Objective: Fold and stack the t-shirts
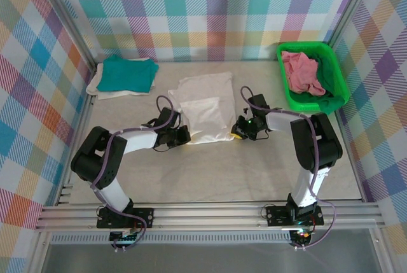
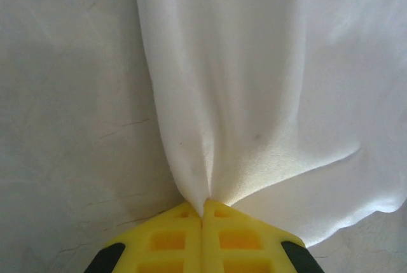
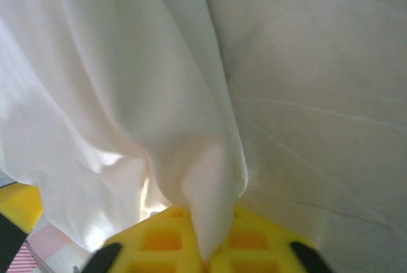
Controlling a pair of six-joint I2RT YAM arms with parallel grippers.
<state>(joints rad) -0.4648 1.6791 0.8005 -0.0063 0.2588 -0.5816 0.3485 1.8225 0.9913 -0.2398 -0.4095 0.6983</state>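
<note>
Five t-shirts are showing in the top view, one of each colour. One white t-shirt is lying at the centre of the table, partly folded over itself. One teal t-shirt is sitting on one cream t-shirt at the upper left of the frame. One pink t-shirt and one dark green t-shirt are lying crumpled inside one green basket at the upper right.

Two grippers are engaging the white t-shirt's lower edge. The left gripper is pinching the lower left corner, its yellow fingers pressing together on the cloth. The right gripper is pinching the lower right corner, with a fold of cloth running down between its closed fingers.
</note>
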